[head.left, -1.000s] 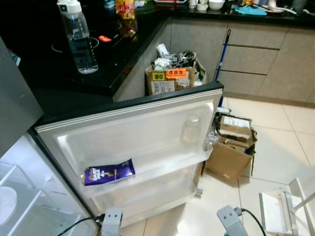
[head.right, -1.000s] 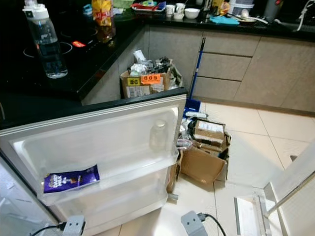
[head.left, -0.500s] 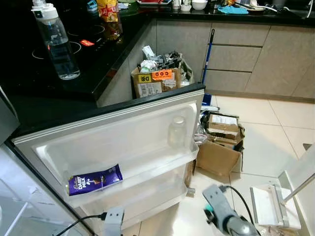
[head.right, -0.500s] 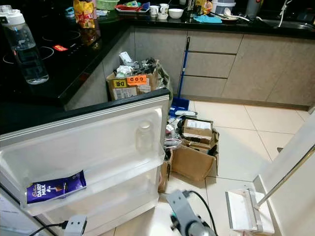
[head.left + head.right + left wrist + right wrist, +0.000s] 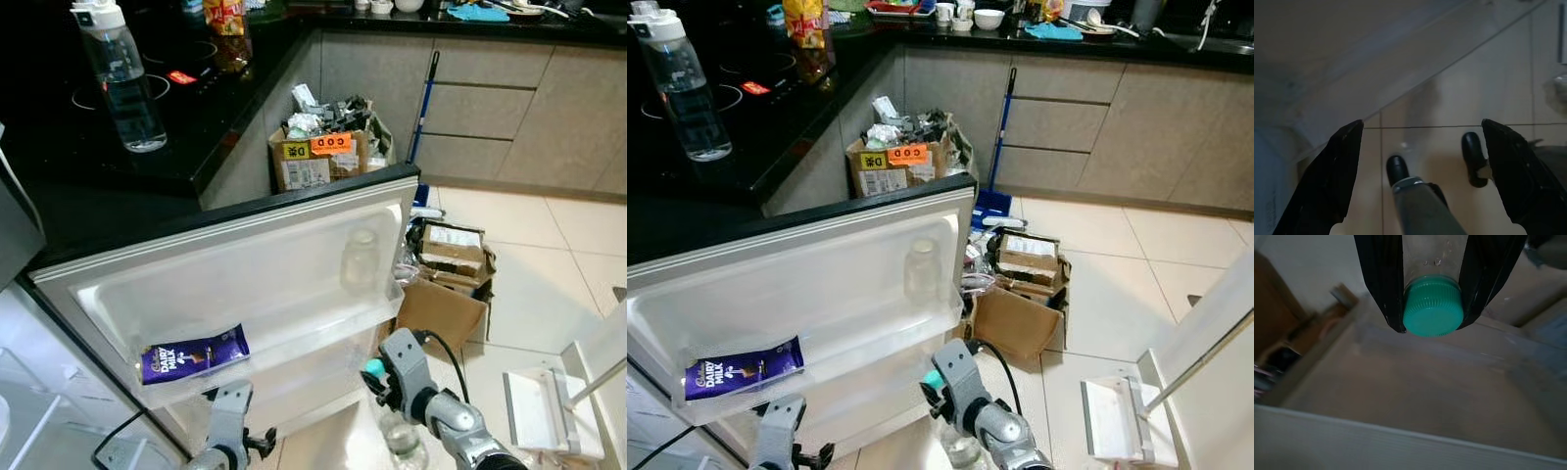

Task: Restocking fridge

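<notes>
Raised: right gripper (image 5: 1432,308) clamps one bottle (image 5: 1433,312) | left gripper (image 5: 1420,166) spread | one chocolate bar (image 5: 193,353)

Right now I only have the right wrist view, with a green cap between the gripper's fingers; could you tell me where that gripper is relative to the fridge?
Observer: The right gripper, with its bottle, is low down, just in front of the lower shelf of the open door, near the shelf's right end.
Operator: Thank you. What does that door hold?
Observer: A purple chocolate bar lies at the left of the upper shelf, and a clear jar stands at its right.
Operator: And the left gripper?
Observer: The left gripper is open, low over the floor, holding nothing.
</notes>
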`<state>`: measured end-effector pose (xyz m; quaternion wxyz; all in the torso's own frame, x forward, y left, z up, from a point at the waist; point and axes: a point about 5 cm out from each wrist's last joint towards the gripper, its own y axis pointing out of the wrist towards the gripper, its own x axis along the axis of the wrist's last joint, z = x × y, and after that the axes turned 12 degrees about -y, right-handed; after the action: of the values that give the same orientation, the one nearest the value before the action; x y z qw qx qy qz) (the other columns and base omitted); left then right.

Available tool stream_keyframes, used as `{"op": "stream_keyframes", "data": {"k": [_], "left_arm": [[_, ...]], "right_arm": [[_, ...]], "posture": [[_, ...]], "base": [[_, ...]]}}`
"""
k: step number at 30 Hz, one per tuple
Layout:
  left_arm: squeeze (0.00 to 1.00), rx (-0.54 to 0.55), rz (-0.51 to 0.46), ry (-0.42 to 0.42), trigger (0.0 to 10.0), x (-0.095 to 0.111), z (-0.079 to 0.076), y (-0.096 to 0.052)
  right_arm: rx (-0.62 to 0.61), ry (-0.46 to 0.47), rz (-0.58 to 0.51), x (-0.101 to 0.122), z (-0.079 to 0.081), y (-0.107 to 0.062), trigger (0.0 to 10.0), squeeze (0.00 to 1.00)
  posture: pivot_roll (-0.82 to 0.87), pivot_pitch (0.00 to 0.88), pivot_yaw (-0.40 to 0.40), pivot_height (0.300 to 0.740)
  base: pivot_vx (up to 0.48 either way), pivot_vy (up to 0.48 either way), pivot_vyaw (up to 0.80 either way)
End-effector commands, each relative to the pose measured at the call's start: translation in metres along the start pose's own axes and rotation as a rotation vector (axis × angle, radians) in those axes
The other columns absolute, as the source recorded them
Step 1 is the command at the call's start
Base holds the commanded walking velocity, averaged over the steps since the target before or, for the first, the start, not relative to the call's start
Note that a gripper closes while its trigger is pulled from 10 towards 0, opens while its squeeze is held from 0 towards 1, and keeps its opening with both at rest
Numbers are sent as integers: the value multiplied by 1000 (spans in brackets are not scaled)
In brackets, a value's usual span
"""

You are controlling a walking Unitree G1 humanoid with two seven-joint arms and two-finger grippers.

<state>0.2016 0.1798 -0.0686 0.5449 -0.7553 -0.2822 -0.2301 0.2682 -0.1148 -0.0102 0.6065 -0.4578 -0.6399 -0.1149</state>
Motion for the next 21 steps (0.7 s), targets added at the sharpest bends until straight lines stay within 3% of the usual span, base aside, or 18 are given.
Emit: {"op": "stream_keyframes", "data": {"k": [1, 9, 21], "left_arm": [[0, -11, -90, 41, 10000, 21, 5, 0], [0, -47, -76, 26, 10000, 15, 6, -3], [0, -83, -74, 31, 10000, 15, 1, -2]], "right_arm": [[-17, -10, -11, 3, -6, 0, 10000, 0], [-4, 16, -65, 13, -13, 2, 10000, 0], [125, 0, -134, 19, 1, 3, 10000, 0]], "posture": [[-38, 0, -10, 735], [-37, 0, -10, 700], [-38, 0, -9, 660]], "base": [[0, 0, 0], [0, 0, 0], [0, 0, 0]]}}
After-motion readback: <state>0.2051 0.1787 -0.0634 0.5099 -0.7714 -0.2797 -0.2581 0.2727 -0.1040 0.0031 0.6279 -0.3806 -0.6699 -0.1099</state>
